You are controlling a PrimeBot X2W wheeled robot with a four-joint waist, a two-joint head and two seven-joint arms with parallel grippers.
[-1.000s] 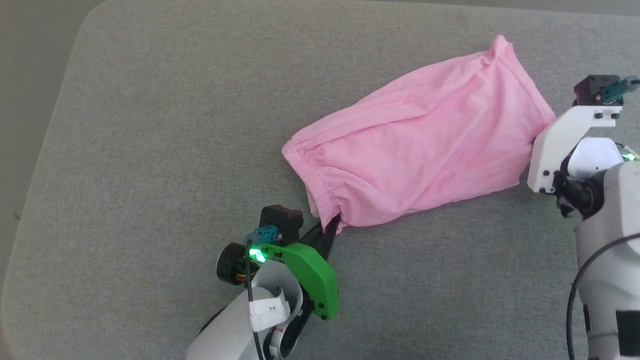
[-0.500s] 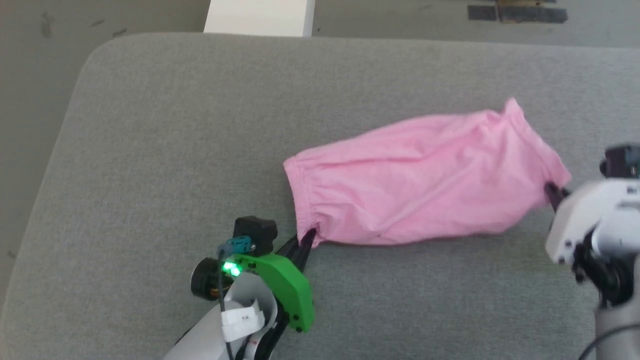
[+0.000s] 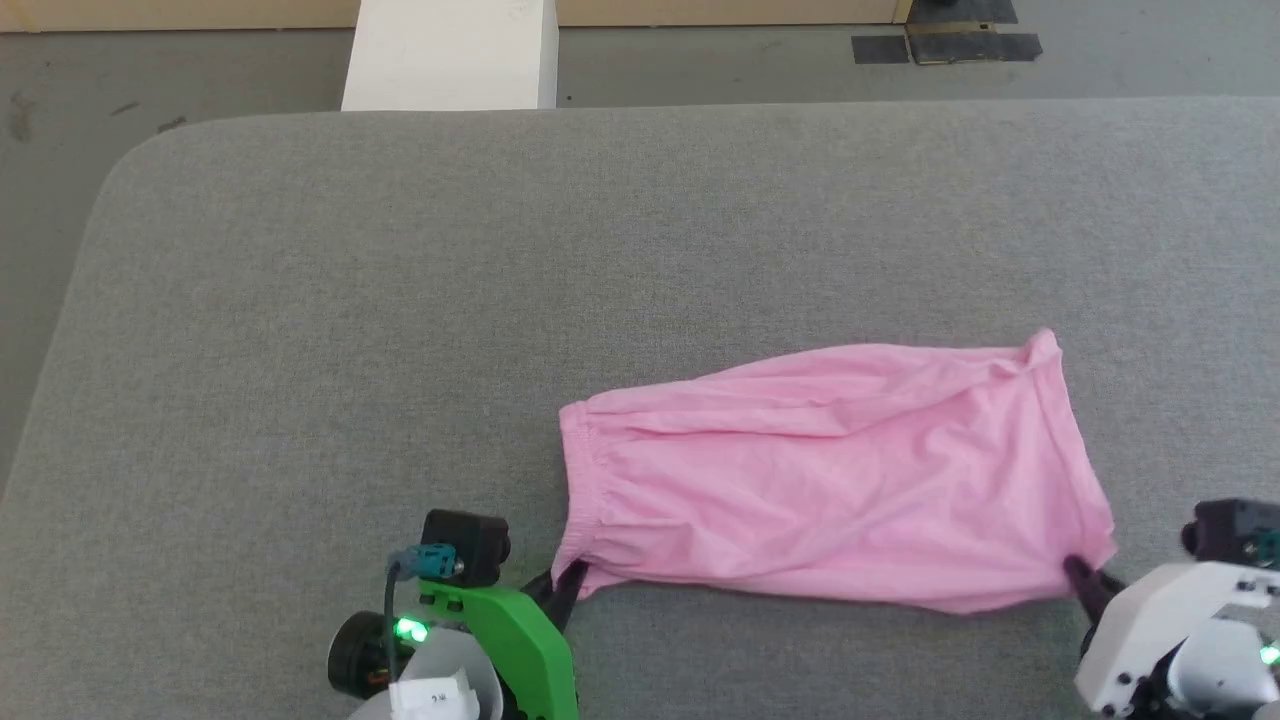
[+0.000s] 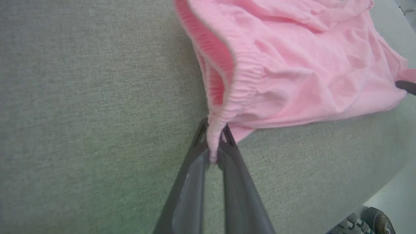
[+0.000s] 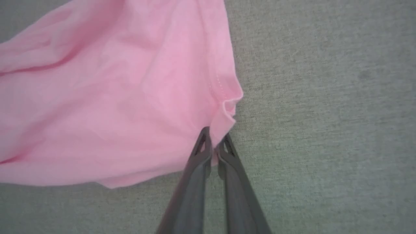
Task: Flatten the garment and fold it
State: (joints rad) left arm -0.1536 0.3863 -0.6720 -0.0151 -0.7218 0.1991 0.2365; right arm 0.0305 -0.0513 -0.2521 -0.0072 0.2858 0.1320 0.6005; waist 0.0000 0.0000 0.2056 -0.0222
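- left gripper (image 3: 570,588): fingers pinched narrow on the near corner of the waistband (image 4: 243,78), elastic bunched between the tips
- right gripper (image 3: 1082,578): fingers almost together, clamped on the near corner of the leg hem (image 5: 221,84)
- the garment (image 3: 830,490): lies on the table (image 3: 400,300), spread between the two pairs of fingers and out beyond their tips; near edge runs almost straight from one grip to the other
- change: a second ago the cloth ran slantwise, the right fingers holding their corner well farther out than the left; now both grips sit level and the cloth squares up with the far table edge
- head camera has tipped too, so part of the shift is the view's own
- reading: the drag-flat looks nearly done; soft creases remain beyond the fingertips, so smoothing likely comes before any fold
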